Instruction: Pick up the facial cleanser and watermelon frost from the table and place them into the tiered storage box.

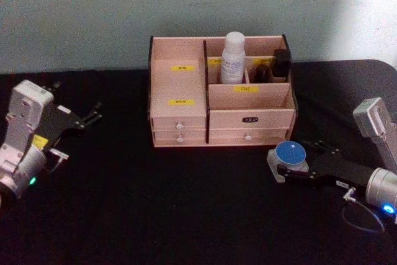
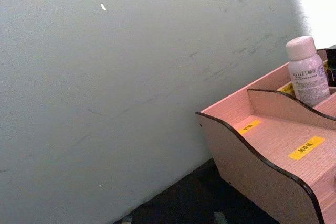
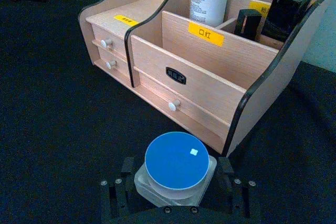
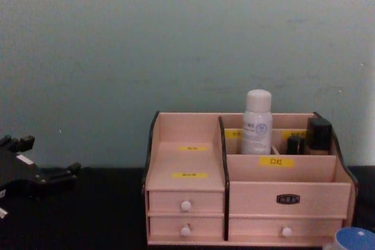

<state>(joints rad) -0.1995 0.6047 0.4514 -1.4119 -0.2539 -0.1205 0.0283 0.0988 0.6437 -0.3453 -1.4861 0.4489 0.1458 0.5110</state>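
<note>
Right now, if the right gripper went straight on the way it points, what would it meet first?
The blue-lidded jar, which sits right at the right gripper's tip. Beyond it, the pink box's front right corner probably comes next.

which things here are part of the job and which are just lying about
Job: box, white bottle standing in it, blue-lidded jar on the table at the right gripper.
Lying about: two dark items in the box's back compartments; left gripper, parked at left.
</note>
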